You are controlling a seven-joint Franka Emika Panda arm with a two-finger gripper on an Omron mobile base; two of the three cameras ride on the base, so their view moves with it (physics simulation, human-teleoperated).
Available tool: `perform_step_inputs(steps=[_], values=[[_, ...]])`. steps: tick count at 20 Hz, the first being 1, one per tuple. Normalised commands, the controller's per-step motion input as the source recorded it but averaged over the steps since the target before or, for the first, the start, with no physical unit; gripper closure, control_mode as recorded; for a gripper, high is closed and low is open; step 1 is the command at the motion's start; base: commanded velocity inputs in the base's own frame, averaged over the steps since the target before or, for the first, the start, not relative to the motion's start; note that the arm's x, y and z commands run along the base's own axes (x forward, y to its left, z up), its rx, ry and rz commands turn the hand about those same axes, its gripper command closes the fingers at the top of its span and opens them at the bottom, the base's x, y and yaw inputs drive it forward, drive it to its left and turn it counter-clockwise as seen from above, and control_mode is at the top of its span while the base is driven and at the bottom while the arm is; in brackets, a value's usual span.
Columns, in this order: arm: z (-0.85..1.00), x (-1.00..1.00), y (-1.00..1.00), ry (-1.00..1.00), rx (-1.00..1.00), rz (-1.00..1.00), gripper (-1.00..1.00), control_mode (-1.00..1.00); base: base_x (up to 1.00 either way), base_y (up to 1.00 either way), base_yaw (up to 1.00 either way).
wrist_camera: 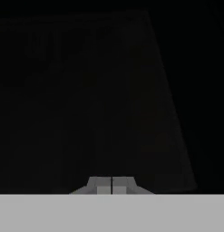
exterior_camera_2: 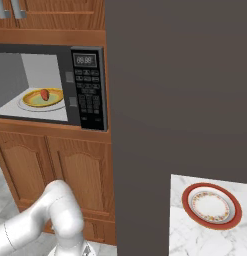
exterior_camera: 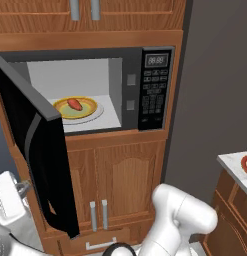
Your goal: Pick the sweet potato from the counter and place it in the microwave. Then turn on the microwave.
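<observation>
The sweet potato (exterior_camera: 74, 104) (exterior_camera_2: 44, 94) lies on a yellow plate (exterior_camera: 88, 111) (exterior_camera_2: 32, 100) inside the open microwave (exterior_camera: 145, 54) (exterior_camera_2: 90, 120). Its black door (exterior_camera: 40, 150) swings out to the left. My gripper (wrist_camera: 112, 185) is shut with nothing between its fingers, and it faces a dark flat surface close up. In the left base view the hand (exterior_camera: 9, 199) sits low at the left, just behind the outer side of the door, with the gripper (exterior_camera: 24, 187) towards it. The counter (exterior_camera: 234, 164) (exterior_camera_2: 185, 240) shows at the lower right.
The keypad (exterior_camera: 155, 95) (exterior_camera_2: 90, 97) and display are on the microwave's right side. A red-rimmed plate (exterior_camera_2: 211, 206) (exterior_camera: 246, 164) rests on the counter. Wooden cabinet doors (exterior_camera: 115, 185) stand below the microwave, and a dark wall panel (exterior_camera_2: 175, 85) rises to its right.
</observation>
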Motion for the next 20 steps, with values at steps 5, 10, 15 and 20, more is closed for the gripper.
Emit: perform_step_inputs(steps=[5, 10, 15, 20], values=[[0.15, 0.00, -0.46, 0.00, 0.00, -0.10, 1.00, -1.00, 0.00, 0.00, 0.00], [0.22, 0.00, -0.47, 0.00, 0.00, -0.04, 1.00, -1.00, 0.00, 0.00, 0.00], [0.24, 0.00, -0.46, 0.00, 0.00, 0.00, 1.00, -1.00, 0.00, 0.00, 0.00], [0.26, 0.00, -0.42, 0.00, 0.00, 0.00, 1.00, -1.00, 0.00, 0.00, 0.00]])
